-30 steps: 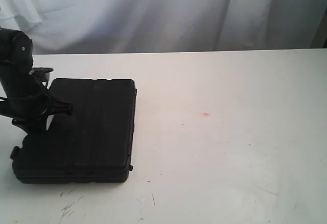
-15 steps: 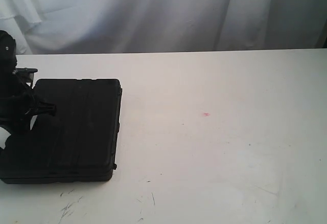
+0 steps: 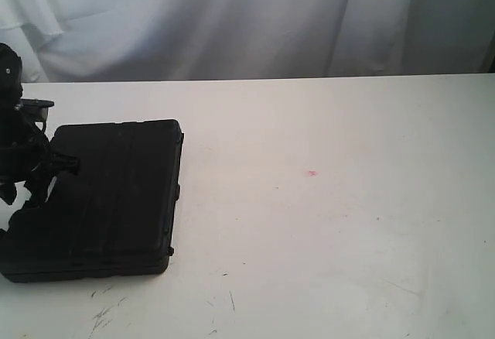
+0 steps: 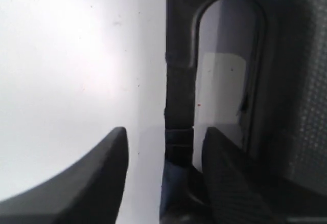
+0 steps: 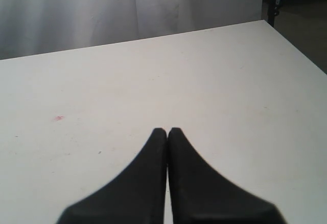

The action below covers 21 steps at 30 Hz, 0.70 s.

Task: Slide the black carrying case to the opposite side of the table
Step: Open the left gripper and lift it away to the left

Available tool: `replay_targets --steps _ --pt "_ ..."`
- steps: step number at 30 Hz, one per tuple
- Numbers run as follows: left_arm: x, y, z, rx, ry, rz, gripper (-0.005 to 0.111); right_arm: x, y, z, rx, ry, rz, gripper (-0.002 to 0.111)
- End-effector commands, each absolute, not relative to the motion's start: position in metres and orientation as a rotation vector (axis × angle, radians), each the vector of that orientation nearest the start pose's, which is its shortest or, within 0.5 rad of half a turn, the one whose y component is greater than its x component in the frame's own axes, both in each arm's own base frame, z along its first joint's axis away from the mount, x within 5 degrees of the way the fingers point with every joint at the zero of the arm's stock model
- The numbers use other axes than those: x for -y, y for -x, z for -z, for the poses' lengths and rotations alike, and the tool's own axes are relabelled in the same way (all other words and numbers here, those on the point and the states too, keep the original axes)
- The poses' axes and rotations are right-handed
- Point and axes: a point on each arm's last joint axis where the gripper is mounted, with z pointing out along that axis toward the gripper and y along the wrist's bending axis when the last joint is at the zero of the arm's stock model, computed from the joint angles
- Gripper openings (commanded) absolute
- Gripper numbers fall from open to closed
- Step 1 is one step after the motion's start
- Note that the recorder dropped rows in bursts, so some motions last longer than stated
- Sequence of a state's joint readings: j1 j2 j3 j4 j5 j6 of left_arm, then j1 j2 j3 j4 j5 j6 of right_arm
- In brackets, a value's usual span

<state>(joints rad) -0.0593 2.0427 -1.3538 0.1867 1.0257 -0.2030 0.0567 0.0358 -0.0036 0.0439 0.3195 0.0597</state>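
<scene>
The black carrying case (image 3: 116, 200) lies flat at the left end of the white table (image 3: 332, 223). Its left end runs to the frame edge. My left gripper (image 3: 29, 188) stands over the case's left end. In the left wrist view the left gripper (image 4: 163, 132) is open astride the case's handle bar (image 4: 179, 101). One finger sits inside the handle opening against the bar, and the other is out over the bare table with a gap to the bar. My right gripper (image 5: 167, 130) is shut with nothing in it, low over the table, and it does not show in the exterior view.
A tiny red speck (image 3: 312, 173) marks the middle of the table, also seen as the red speck (image 5: 59, 117) ahead of the right gripper. Dark scratch marks (image 3: 104, 312) lie near the front edge. A white curtain (image 3: 232, 22) hangs behind the table.
Over the last second the case and my left arm moved left together by a small distance. In the last half second the case has stayed in place.
</scene>
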Motion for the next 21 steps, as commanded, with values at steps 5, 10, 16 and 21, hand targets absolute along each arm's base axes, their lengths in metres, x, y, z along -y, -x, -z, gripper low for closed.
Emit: replay_targets --steps 5,10,16,21 --pt "0.007 -0.373 -0.181 -3.074 0.111 -0.271 0.040 -0.004 -0.056 -0.183 -1.833 -0.032 -0.109 0.000" --pt "0.010 -0.365 -0.226 -2.932 0.155 -0.171 0.005 -0.004 -0.056 -0.183 -1.833 -0.032 -0.109 0.000" --pt "0.015 -0.336 -0.286 -2.670 0.173 -0.014 0.000 -0.004 -0.056 -0.183 -1.833 -0.032 -0.109 0.000" --pt "0.017 -0.296 -0.303 -2.512 0.175 0.077 0.000 -0.004 -0.056 -0.183 -1.833 -0.032 -0.109 0.000"
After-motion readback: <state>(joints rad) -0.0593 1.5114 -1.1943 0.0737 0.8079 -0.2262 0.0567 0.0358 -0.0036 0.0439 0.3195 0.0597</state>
